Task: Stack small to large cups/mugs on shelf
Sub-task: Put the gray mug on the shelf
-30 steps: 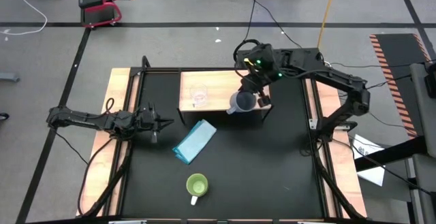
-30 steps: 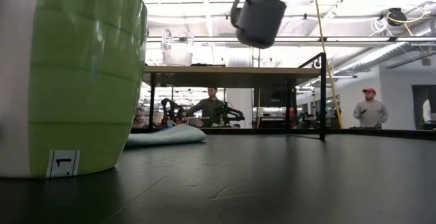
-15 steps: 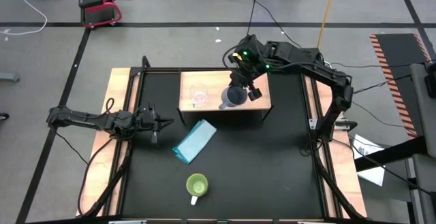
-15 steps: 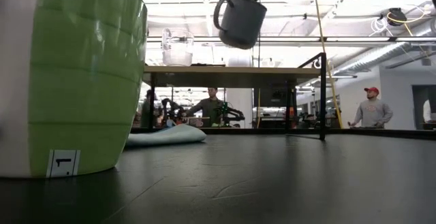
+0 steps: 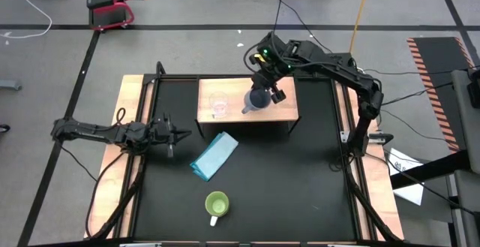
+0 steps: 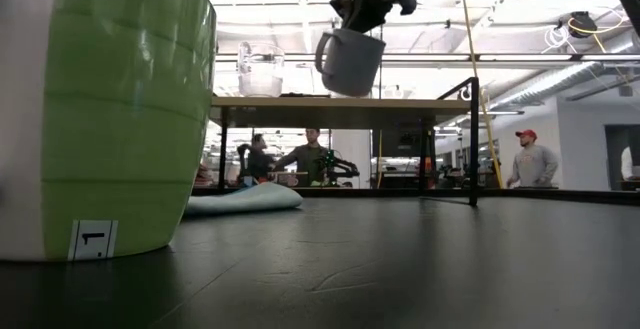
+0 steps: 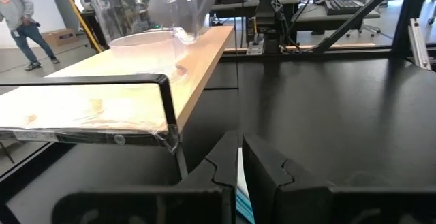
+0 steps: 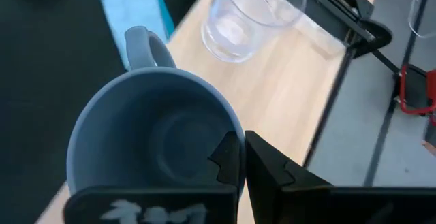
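My right gripper (image 5: pixel 265 89) is shut on the grey-blue mug (image 5: pixel 257 100), which hangs above the light-wood shelf (image 5: pixel 232 113); it also shows in the low view (image 6: pixel 348 61) and the right wrist view (image 8: pixel 146 142). The clear glass cup (image 5: pixel 219 104) stands upright on the shelf's left part, and shows in the right wrist view (image 8: pixel 248 16) and left wrist view (image 7: pixel 146 13). The lime-green mug (image 5: pixel 217 204) stands on its base near the table's front edge. My left gripper (image 5: pixel 177 134) is shut and empty at the table's left. My right gripper pinches the grey-blue mug's rim (image 8: pixel 230 132) on the side away from the handle, one finger inside the mug and one outside. The fingers come from above, pointing down. The mug hangs clear above the shelf, slightly tilted, its handle (image 8: pixel 142 47) toward the glass cup.
A light blue folded cloth (image 5: pixel 214 155) lies on the black table in front of the shelf. The shelf stands on black metal legs (image 6: pixel 474 139). People stand in the room beyond the table (image 6: pixel 530 159).
My right gripper has carried the grey-blue mug toward the table's far edge and a little left, from over the shelf's front right edge to above the shelf's middle, then a little lower. The mug stays clear of the shelf.
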Controlling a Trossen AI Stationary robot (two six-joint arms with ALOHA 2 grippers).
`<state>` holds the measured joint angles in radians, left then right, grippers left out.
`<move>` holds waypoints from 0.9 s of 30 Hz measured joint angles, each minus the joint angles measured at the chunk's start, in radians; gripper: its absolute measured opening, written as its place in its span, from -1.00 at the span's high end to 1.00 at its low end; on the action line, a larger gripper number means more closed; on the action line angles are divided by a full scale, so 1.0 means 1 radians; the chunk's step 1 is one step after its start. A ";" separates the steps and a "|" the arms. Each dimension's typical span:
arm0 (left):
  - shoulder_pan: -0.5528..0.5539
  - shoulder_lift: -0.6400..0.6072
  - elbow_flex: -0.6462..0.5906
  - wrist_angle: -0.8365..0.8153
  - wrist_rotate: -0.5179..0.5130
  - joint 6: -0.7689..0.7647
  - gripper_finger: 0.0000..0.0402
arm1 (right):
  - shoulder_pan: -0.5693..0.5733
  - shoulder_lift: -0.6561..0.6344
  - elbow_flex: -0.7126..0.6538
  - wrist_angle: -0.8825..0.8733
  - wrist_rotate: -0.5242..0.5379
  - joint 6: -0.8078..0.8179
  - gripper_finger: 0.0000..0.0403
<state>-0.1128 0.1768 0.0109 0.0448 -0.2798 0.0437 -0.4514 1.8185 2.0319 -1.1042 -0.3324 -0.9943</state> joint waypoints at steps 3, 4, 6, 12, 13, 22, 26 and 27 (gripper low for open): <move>0.014 0.000 0.000 0.000 0.000 -0.001 0.87 | -0.002 -0.002 0.000 -0.009 -0.014 -0.006 1.00; 0.018 0.000 0.000 0.000 0.000 -0.001 0.87 | -0.002 -0.002 0.000 -0.014 -0.015 -0.006 1.00; 0.026 0.000 0.000 0.000 0.000 -0.001 0.87 | -0.002 -0.001 0.000 -0.035 -0.035 -0.008 1.00; 0.052 0.000 0.000 0.000 0.000 -0.004 0.87 | -0.001 -0.002 0.000 -0.030 -0.046 -0.013 1.00; 0.054 0.000 0.000 0.000 0.000 -0.006 0.87 | -0.001 -0.002 0.000 -0.031 -0.059 -0.013 1.00; 0.061 0.000 0.000 -0.001 0.014 -0.023 0.87 | -0.001 0.018 -0.001 -0.079 -0.066 -0.009 1.00; 0.061 0.000 0.000 -0.001 0.015 -0.023 0.87 | -0.001 0.029 0.000 -0.087 -0.065 -0.002 1.00; 0.061 0.001 0.000 -0.001 0.016 -0.025 0.87 | -0.001 0.030 0.000 -0.090 -0.066 -0.002 1.00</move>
<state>-0.0517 0.1775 0.0113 0.0441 -0.2638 0.0190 -0.4526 1.8484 2.0315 -1.1943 -0.3981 -0.9958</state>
